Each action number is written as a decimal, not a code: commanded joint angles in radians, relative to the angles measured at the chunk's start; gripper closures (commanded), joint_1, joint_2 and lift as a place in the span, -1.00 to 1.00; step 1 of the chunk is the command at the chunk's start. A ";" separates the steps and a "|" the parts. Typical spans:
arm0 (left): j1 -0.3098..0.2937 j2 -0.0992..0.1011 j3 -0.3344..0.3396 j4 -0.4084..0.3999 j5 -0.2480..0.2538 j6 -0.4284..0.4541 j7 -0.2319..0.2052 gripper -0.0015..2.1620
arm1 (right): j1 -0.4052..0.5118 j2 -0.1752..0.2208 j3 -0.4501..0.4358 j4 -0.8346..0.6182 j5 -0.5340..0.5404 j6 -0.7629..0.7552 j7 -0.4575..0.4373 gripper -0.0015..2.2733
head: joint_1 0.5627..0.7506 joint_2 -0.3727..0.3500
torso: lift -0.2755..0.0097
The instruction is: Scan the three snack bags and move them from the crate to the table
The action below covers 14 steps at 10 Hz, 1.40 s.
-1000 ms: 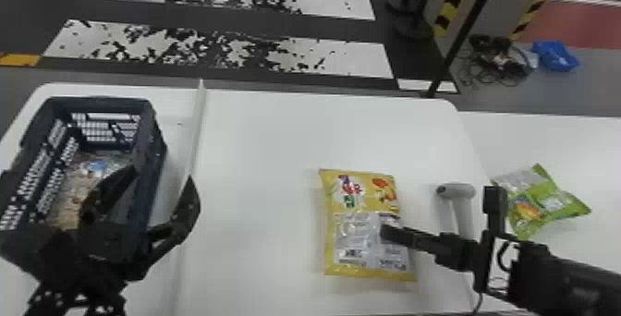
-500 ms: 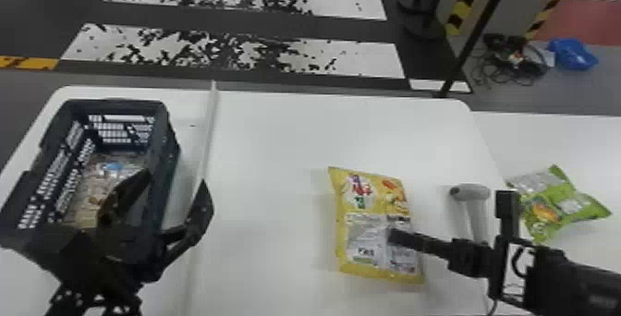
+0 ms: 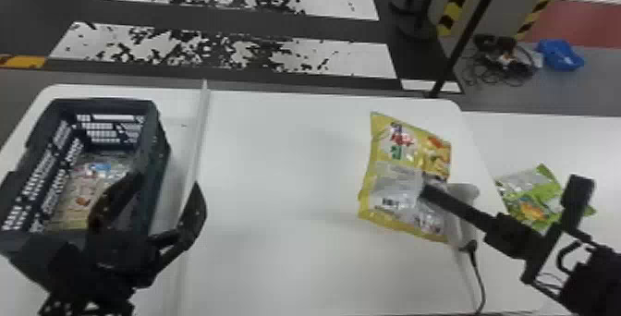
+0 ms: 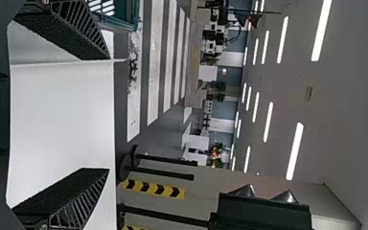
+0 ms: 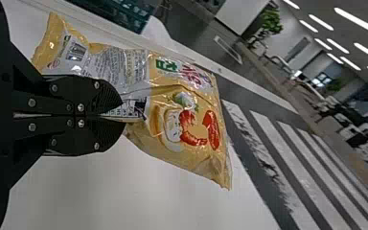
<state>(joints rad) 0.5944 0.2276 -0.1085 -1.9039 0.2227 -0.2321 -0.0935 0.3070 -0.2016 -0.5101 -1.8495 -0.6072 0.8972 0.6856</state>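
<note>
Possibly the yellow snack bag [image 3: 392, 181], pinched by just a small fold in the right gripper [image 5: 123, 116], could slip loose or knock the scanner [image 3: 465, 195] beneath that gripper; the spread left gripper [image 3: 167, 183] hangs near the crate [image 3: 158, 162].

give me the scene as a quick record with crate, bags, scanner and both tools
crate: left side of the white table, at least one packet inside
yellow snack bag: gripped by the right tool
green snack bag: lying on the white surface to the right
scanner: white, partly behind the yellow snack bag
left tool: open, near the crate, holding nothing
scan result: cannot tell
</note>
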 commanded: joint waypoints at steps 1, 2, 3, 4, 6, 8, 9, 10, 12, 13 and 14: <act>0.004 0.003 0.000 0.006 0.000 -0.011 0.000 -0.97 | -0.008 0.045 -0.079 0.024 -0.075 -0.223 -0.095 0.93 | 0.41 -0.47 | 0.50; 0.007 0.004 0.001 0.009 0.000 -0.014 0.000 -0.97 | -0.020 0.051 -0.108 0.075 -0.098 -0.358 -0.167 0.93 | 0.41 -0.56 | 0.50; 0.010 0.007 0.001 0.014 0.000 -0.029 0.000 -0.97 | -0.046 0.051 -0.143 0.139 -0.109 -0.422 -0.222 0.93 | 0.41 -0.75 | 0.50; 0.012 0.007 0.001 0.017 0.000 -0.026 0.000 -0.97 | -0.063 0.047 -0.151 0.199 -0.109 -0.514 -0.327 0.93 | 0.41 -0.93 | 0.50; 0.012 0.007 -0.003 0.020 0.000 -0.029 -0.003 -0.97 | -0.092 0.022 -0.142 0.308 -0.108 -0.662 -0.515 0.92 | 0.41 -0.94 | 0.50; 0.012 0.007 -0.008 0.014 -0.003 -0.029 -0.003 -0.97 | -0.177 -0.039 -0.074 0.464 -0.080 -0.729 -0.687 0.91 | 0.41 -0.94 | 0.50; 0.015 0.009 -0.008 0.008 -0.005 -0.029 -0.003 -0.97 | -0.226 -0.061 -0.068 0.555 -0.072 -0.754 -0.689 0.88 | 0.41 -0.94 | 0.50; 0.019 0.009 -0.008 0.003 -0.006 -0.029 -0.003 -0.97 | -0.272 -0.091 -0.042 0.648 -0.063 -0.800 -0.712 0.84 | 0.41 -0.94 | 0.50; 0.019 0.013 -0.008 0.005 -0.008 -0.026 -0.003 -0.97 | -0.378 -0.134 0.005 0.811 0.017 -0.833 -0.719 0.84 | 0.41 -0.94 | 0.50; 0.018 0.013 -0.011 0.006 -0.008 -0.026 -0.003 -0.97 | -0.420 -0.147 0.030 0.866 0.053 -0.827 -0.735 0.72 | 0.41 -0.94 | 0.50; 0.015 0.013 -0.013 0.009 -0.008 -0.026 -0.003 -0.97 | -0.433 -0.150 0.062 0.882 0.093 -0.830 -0.742 0.72 | 0.41 -0.94 | 0.50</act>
<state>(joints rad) 0.6106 0.2409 -0.1201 -1.8960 0.2148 -0.2584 -0.0967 -0.1155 -0.3486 -0.4647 -0.9816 -0.5358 0.0681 -0.0605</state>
